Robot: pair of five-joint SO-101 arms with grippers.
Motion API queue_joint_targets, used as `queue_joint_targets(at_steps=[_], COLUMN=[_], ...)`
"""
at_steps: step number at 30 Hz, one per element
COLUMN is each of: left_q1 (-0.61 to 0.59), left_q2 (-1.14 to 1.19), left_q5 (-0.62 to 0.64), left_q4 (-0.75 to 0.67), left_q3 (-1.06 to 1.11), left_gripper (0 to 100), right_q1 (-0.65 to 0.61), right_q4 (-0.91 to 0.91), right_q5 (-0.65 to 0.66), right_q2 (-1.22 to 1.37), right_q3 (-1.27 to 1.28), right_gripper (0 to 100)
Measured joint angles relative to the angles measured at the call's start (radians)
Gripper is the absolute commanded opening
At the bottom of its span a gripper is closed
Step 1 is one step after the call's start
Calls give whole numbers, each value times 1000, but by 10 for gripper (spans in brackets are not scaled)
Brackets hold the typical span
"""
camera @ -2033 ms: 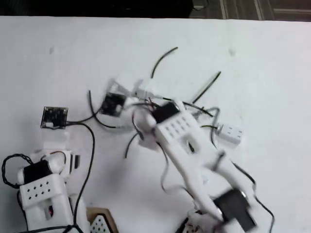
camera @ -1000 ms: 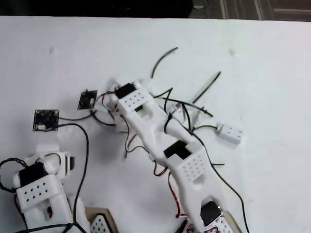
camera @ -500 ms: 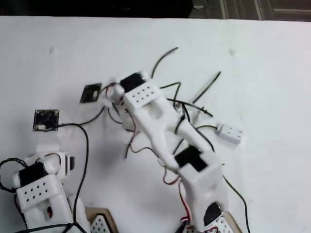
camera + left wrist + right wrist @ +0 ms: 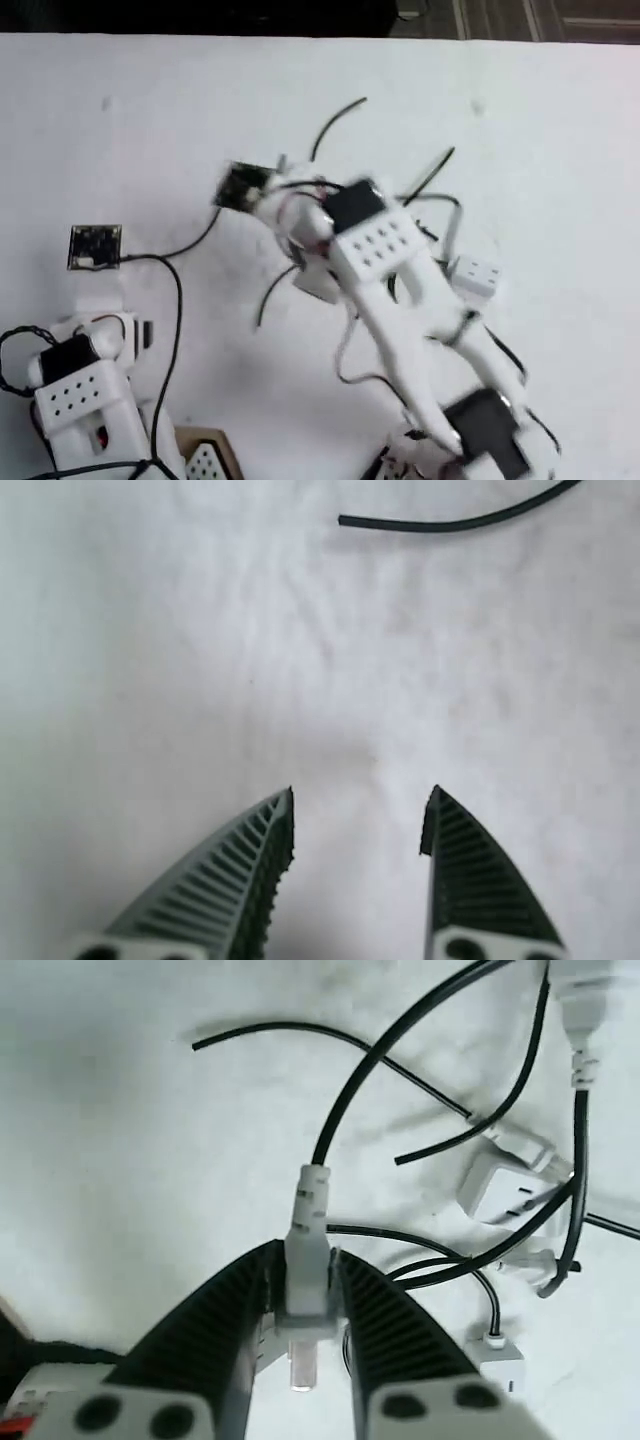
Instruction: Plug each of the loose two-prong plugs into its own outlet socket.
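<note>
**Operator:** Where was my plug at that point?

**Coach:** You had the right gripper clamped on the white plug. It was around the middle of the table, left of the outlet socket and well apart from it. The jaws pressed the flat sides of the body, which I'd call sensible. That grip left the prongs bare and let the black cord trail away from the gripper.

**Operator:** So was it ready to go in?

**Coach:** Not as I judged it. The prongs pointed back toward your wrist, not outward, so you would have needed to turn or regrip the plug before any socket could take it. A white two-slot block, probably a socket too, lay near among crossed cords. Those cords could have snagged yours.

**Operator:** And the left arm?

**Coach:** Your left gripper sat at the near left. Its jaws were spread wide over bare table with nothing between them, and a loose cord end lay farther off. Parked there, it was out of the tangle and free to steady a socket.
</note>
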Motion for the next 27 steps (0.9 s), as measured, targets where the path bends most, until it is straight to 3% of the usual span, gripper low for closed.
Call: queue_joint_targets(at_steps=[6, 10, 14, 27], left_q1=[0, 0, 0, 0], left_q2=[0, 0, 0, 0], left_q5=[0, 0, 0, 0], left_q4=[0, 0, 0, 0], left_q3=[0, 0, 0, 0], left_gripper=[214, 214, 214, 214], right_q1=[57, 58, 58, 58], right_q4=[-288, -370, -377, -394], right_q5=[-2, -2, -5, -2], right_q2=[-152, -160, -160, -51], right_q3=[483, 660, 717, 721], right_gripper=[21, 57, 128, 119])
